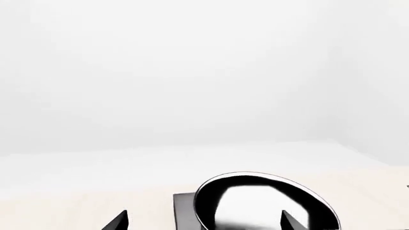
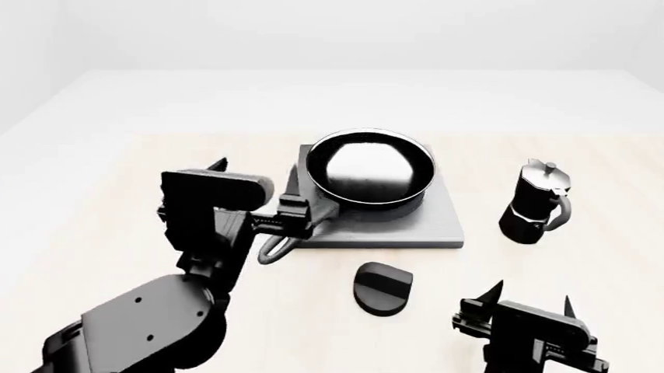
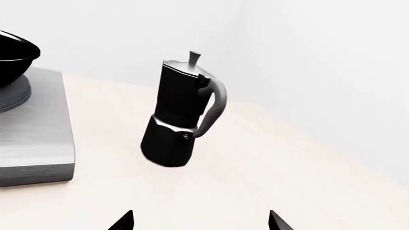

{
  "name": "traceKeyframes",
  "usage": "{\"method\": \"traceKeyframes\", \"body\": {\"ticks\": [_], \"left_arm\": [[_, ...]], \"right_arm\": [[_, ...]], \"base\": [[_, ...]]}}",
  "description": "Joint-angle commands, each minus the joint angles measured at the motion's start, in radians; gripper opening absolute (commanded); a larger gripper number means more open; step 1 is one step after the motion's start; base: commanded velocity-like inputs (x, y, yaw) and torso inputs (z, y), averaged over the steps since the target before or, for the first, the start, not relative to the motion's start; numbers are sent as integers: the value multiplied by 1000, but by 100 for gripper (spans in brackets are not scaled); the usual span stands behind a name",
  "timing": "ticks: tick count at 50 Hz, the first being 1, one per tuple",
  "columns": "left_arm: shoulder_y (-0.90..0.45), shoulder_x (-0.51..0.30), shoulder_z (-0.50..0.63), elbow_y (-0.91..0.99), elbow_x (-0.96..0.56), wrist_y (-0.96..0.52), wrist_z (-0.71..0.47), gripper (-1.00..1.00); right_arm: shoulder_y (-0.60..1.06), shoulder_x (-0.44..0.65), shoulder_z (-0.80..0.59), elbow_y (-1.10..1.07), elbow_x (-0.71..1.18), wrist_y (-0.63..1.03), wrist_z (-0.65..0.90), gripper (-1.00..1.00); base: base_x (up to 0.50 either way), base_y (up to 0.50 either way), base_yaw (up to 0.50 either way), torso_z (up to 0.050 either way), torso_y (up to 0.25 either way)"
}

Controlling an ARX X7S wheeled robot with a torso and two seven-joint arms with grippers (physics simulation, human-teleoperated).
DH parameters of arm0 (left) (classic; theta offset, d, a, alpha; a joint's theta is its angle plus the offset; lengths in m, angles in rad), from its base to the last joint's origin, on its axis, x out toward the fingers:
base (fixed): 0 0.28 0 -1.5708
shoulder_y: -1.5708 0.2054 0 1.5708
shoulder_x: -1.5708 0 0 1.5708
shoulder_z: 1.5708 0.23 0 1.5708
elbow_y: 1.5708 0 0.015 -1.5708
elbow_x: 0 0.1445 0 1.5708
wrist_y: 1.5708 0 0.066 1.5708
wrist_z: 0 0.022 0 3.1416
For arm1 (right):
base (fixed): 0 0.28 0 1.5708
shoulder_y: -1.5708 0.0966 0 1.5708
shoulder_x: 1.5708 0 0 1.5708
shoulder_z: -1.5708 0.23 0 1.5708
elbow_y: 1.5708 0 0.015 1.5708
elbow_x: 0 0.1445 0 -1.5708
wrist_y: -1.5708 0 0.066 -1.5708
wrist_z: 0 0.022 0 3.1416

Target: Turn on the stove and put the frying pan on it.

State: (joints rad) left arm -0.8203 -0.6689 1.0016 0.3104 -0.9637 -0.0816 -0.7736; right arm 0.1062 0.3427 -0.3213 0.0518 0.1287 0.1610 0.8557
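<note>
The frying pan (image 2: 368, 167), black with a shiny inside, sits on the flat grey stove (image 2: 415, 227) in the middle of the table. Its dark grey handle (image 2: 272, 250) points toward the front left and is partly hidden under my left arm. The black round knob (image 2: 382, 287) lies on the table in front of the stove. My left gripper (image 2: 256, 177) is open beside the pan's left rim and holds nothing. In the left wrist view the pan (image 1: 262, 201) and the stove edge (image 1: 184, 211) show between the spread fingers of that gripper (image 1: 204, 221). My right gripper (image 2: 531, 299) is open and empty near the front right.
A black moka pot (image 2: 534, 202) with a silver lid stands right of the stove; it also shows in the right wrist view (image 3: 182, 115), beyond my open right gripper (image 3: 199, 220), with the stove's corner (image 3: 35, 143) beside it. The table is pale wood.
</note>
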Motion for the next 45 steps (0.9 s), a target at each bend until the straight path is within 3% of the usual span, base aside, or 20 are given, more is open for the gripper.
{"method": "traceKeyframes", "body": {"ticks": [1,9,11,16,21,28,35,38,45], "left_arm": [[226,-41,-34,-33,200,239,-93,100],[328,-13,-21,-167,321,381,-70,100],[346,4,-11,-223,410,382,-112,100],[386,29,-34,-310,409,459,-116,100],[413,47,-45,-363,514,498,-184,100],[451,66,-63,-444,467,565,-158,100],[456,88,-51,-496,485,548,-158,100],[442,103,-42,-527,463,453,-177,100],[455,83,-55,-499,460,501,-167,100]], "right_arm": [[-8,5,-3,-11,-7,-20,3,100],[-14,10,-7,-27,-21,-23,14,100],[-15,10,-8,-27,-23,-26,15,100],[-14,10,-10,-23,-24,-31,15,100],[-14,11,-13,-21,-27,-41,13,100],[-12,17,-26,-44,-56,-16,28,100],[-17,18,-21,-50,-58,-32,38,100],[-29,18,-4,-70,-54,-34,57,100],[-55,48,-2,-188,-65,12,64,100]], "base": [[0,0,0,0,0],[0,0,0,0,0],[0,0,0,0,0],[0,0,0,0,0],[0,0,0,0,0],[0,0,0,0,0],[0,0,0,0,0],[0,0,0,0,0],[0,0,0,0,0]]}}
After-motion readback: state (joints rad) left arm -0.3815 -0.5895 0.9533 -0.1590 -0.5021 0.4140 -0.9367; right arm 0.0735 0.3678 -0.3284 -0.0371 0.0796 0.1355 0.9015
